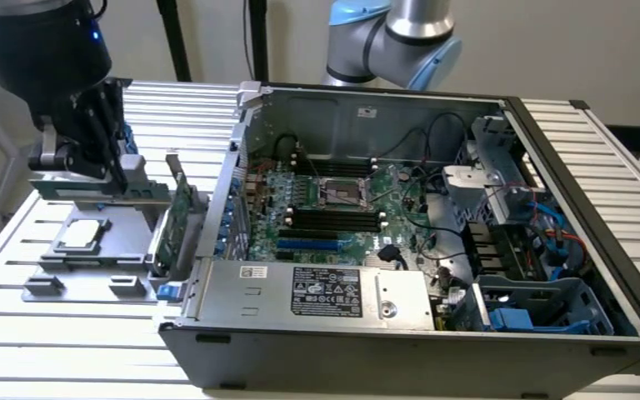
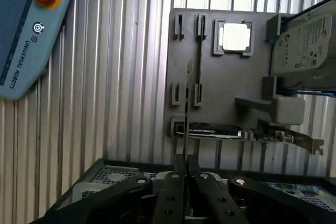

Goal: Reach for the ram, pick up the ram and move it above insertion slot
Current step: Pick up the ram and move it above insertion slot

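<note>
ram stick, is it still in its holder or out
Out. The gripper is shut on the ram, which hangs edge-on above the grey holder tray, clear of its brackets.

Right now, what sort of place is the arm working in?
Most likely a robotics lab bench set up for computer assembly. An open desktop PC case lies on a slatted aluminium table, a grey fixture tray holds loose parts, and a Universal Robots teach pendant rests nearby.

The ram [image 2: 186,114] shows edge-on, its lower end hidden between the pincer [image 2: 185,174] fingers
</note>
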You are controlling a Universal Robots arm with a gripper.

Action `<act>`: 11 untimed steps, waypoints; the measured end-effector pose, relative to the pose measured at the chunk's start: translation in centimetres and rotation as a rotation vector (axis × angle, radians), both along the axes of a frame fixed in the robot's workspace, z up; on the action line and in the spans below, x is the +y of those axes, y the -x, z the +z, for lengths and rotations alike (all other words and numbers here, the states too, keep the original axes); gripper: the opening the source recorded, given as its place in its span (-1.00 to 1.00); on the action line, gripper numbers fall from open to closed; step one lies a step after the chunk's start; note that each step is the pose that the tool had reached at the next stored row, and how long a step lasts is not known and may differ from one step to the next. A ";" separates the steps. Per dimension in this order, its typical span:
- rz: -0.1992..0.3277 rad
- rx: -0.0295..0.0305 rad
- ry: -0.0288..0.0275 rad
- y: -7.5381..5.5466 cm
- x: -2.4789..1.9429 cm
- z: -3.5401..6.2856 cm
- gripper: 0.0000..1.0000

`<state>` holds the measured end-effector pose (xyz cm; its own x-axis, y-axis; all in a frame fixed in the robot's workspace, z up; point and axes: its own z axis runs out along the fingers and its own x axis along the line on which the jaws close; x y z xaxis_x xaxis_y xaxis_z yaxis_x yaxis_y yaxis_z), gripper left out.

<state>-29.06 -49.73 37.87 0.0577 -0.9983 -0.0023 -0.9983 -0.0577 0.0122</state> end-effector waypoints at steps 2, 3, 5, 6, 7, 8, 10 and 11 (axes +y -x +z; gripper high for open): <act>0.000 0.0000 0.0000 -0.4 0.26 0.83 -0.74; 0.000 0.0000 0.0000 -0.5 0.42 1.19 -0.74; 0.000 -0.0001 -0.0002 -0.8 0.72 1.72 -0.74; 0.000 -0.0001 0.0000 -0.9 0.85 1.90 -0.74; 0.000 -0.0001 -0.0001 -1.0 0.98 2.03 -0.74; 0.000 -0.0001 -0.0001 -1.1 1.10 2.15 -0.74; 0.000 -0.0002 -0.0004 -1.5 1.30 2.33 -0.74; 0.000 0.0000 -0.0009 -1.7 1.40 2.41 -0.74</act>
